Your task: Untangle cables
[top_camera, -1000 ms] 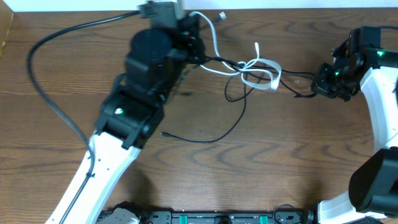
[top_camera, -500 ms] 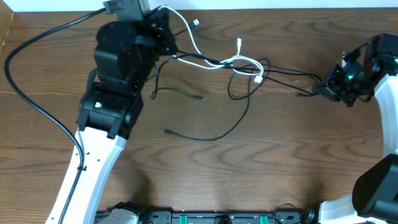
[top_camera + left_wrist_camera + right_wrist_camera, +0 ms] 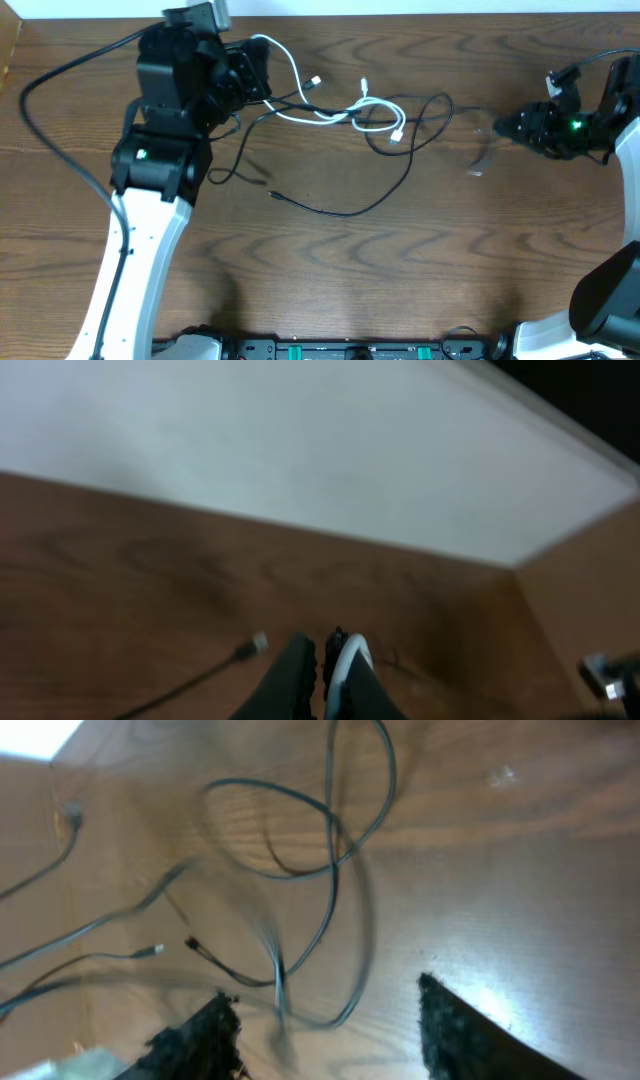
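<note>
The left arm (image 3: pixel 140 230) reaches from the near edge to the far left, its white forearm rising into a black wrist turned rightward, the left gripper (image 3: pixel 250 75) pinched tight on the white cable (image 3: pixel 310 116); in the wrist view its fingers (image 3: pixel 295 670) sit almost together. At the far right, the right arm (image 3: pixel 628 160) bends inward, right gripper (image 3: pixel 505 125) aimed left, fingers (image 3: pixel 195 1040) spread wide, gripping nothing
</note>
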